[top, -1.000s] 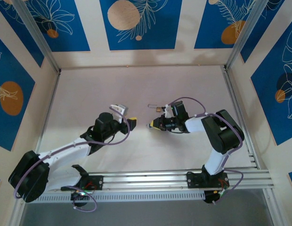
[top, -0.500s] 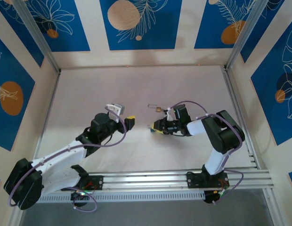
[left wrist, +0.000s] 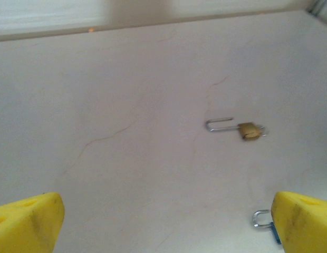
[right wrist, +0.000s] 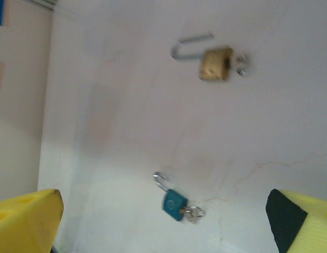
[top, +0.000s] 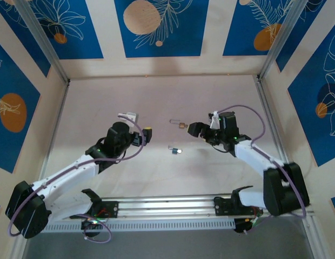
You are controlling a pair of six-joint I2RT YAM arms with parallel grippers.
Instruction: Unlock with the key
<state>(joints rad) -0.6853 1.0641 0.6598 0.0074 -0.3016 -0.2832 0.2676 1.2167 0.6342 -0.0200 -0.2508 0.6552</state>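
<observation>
On the desk (top: 102, 102) the keyed blue padlock (top: 174, 150) is laid at 6 o'clock of the brass padlock (top: 181, 125). Left claw (top: 138, 124) and right claw (top: 203, 122) are spread wide, empty. It is judged light and slippery, best pinched across the body.

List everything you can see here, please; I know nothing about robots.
Table: one, pale cream, walled on three sides.
Wall panels: several, blue with orange discs and white leaf drawings, around the table.
Rail: one, silver, near edge, carrying the arm bases.
Brass padlock: one, gold with a long silver shackle, lying mid-table.
Blue padlock: one, blue, just nearer the arms than the brass one.
Key: one, silvery, apparently in the blue padlock's base.
Left gripper: one, yellow-tipped, open and empty, left of the locks.
Right gripper: one, yellow-tipped, open and empty, right of the locks.
</observation>
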